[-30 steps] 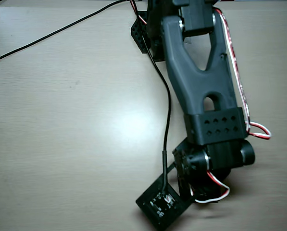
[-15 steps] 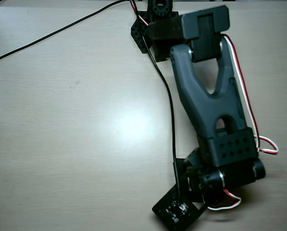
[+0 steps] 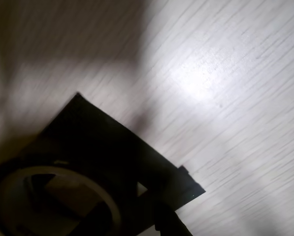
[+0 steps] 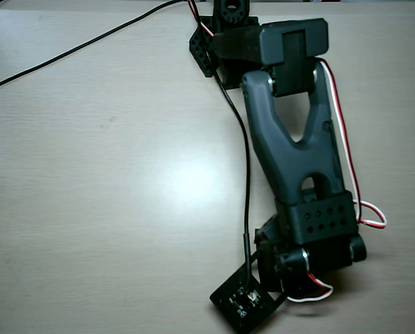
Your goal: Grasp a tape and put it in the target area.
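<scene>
In the wrist view the tape (image 3: 11, 196), a ring with a black outer wrap and a pale inner core, fills the lower left corner. It lies over or just above the target area (image 3: 112, 137), a dark square that looks blurred and shadowed, with a small patch of bare tabletop showing near its right corner. A dark part (image 3: 170, 225) at the bottom edge may be a finger. I cannot tell whether the jaws hold the ring. In the overhead view the arm's wrist (image 4: 318, 229) covers the gripper, the tape and the target area.
The black camera board (image 4: 242, 303) sticks out below the wrist in the overhead view. A black cable (image 4: 245, 181) runs from the arm's base (image 4: 224, 35) down to it. Pale wood-grain tabletop (image 4: 110, 174) surrounds the arm.
</scene>
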Controlling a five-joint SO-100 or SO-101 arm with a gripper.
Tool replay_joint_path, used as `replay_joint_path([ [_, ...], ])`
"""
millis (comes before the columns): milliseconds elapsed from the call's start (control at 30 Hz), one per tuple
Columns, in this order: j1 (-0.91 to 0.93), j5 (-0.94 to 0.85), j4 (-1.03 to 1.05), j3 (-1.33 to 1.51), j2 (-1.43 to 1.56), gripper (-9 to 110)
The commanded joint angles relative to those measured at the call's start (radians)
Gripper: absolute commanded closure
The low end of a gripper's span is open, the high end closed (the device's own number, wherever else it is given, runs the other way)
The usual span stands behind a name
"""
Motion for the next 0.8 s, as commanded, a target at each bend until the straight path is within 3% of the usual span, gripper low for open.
replay_joint_path([
  [0, 0.014, -0.006, -0.005, 0.012, 0.026, 92],
  [433, 0.058, -0.02, 0.1, 0.061, 0.313, 90],
  [767, 0.233, -0.054, 0.152, 0.052, 0.383, 90],
])
